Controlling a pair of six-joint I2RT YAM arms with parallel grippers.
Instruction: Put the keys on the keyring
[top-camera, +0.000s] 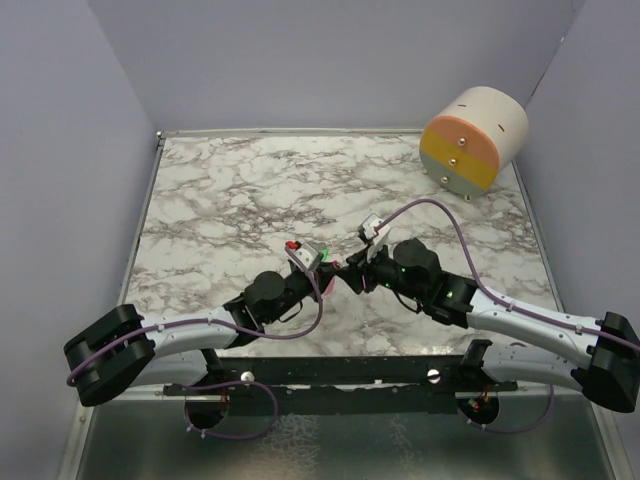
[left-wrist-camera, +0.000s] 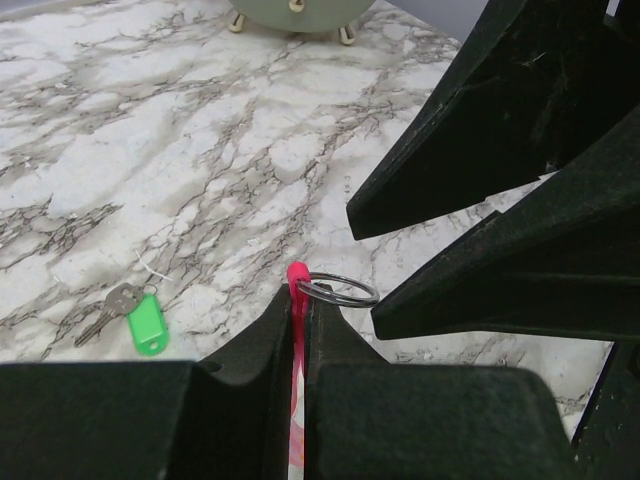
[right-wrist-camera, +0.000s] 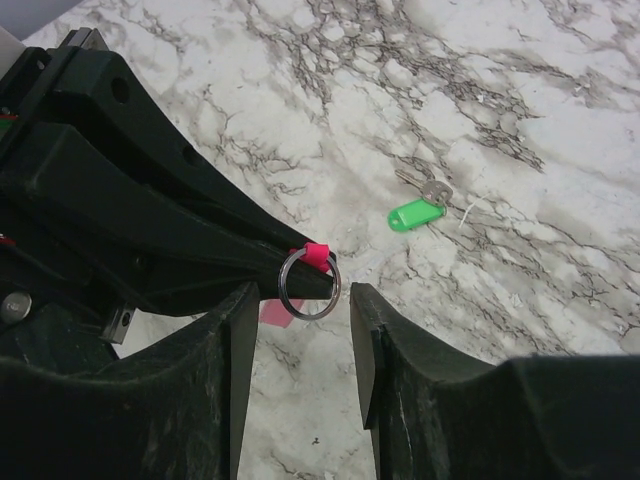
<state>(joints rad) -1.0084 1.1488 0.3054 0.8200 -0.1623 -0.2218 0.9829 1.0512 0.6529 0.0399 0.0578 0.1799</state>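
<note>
My left gripper (left-wrist-camera: 300, 322) is shut on the pink-red key (left-wrist-camera: 297, 290), whose tip sticks out past the fingertips. The thin metal keyring (left-wrist-camera: 340, 290) hangs from that tip and appears threaded through it. In the right wrist view the keyring (right-wrist-camera: 309, 285) and the pink-red key (right-wrist-camera: 316, 255) sit between the fingers of my open right gripper (right-wrist-camera: 300, 320), which do not touch them. The green key (right-wrist-camera: 416, 214) lies flat on the marble with its metal blade; it also shows in the left wrist view (left-wrist-camera: 146, 325). In the top view my left gripper (top-camera: 330, 281) and right gripper (top-camera: 352, 277) meet tip to tip.
A cream, orange and olive cylinder (top-camera: 473, 139) with small brass knobs lies on its side at the back right of the marble table (top-camera: 230, 190). Grey walls close in the left, back and right sides.
</note>
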